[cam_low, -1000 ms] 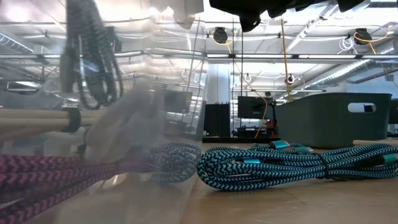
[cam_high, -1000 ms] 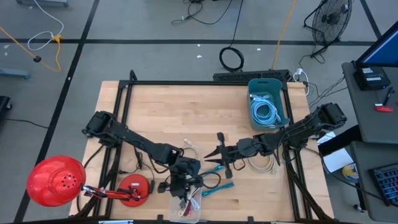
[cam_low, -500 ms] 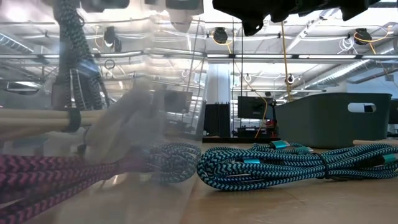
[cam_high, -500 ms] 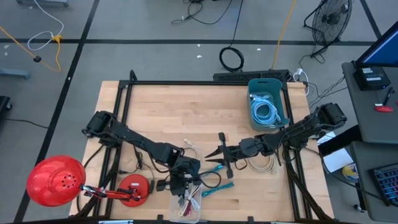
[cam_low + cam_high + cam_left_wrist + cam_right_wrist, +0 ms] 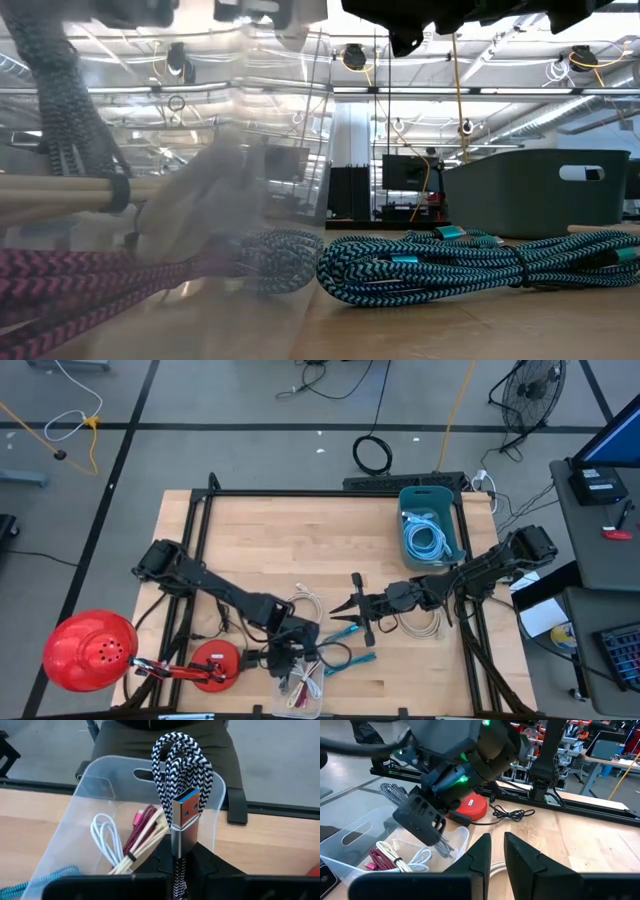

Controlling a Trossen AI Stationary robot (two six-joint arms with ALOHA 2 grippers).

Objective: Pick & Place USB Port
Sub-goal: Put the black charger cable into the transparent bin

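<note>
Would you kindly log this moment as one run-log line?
left gripper: shut on black-and-white braided USB cable | above clear bin | right gripper: waiting nearby

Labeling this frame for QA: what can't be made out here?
- Left gripper, left wrist view: fingertips partly hidden behind the plug and black-and-white cable it holds.
- Clear bin, high view: contents too small to sort; left arm overlaps.
- Low view: bin wall blurs the pink cable.
- Grey bin, low view: wall hides the inside.
</note>
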